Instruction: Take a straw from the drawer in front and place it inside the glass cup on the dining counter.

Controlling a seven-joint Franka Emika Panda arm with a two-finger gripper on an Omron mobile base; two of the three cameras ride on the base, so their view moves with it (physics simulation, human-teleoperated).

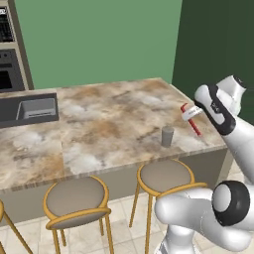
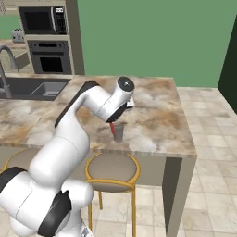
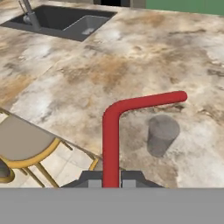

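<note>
Two round stools [image 1: 77, 201] [image 1: 165, 178] with yellow frames and grey-brown seats stand at near side. Dark sink [image 2: 34, 88] with metal faucet [image 2: 5, 69] far left. Black wall oven [image 2: 50, 58] under microwave [image 2: 41, 21]. Green wall [image 1: 99, 39] behind.

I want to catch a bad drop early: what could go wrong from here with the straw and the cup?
The straw, pinched partway along by the shut gripper, is bent, so its free tip may miss the small cup. The cup stands near the counter edge above a stool; a nudge could tip it off.
</note>
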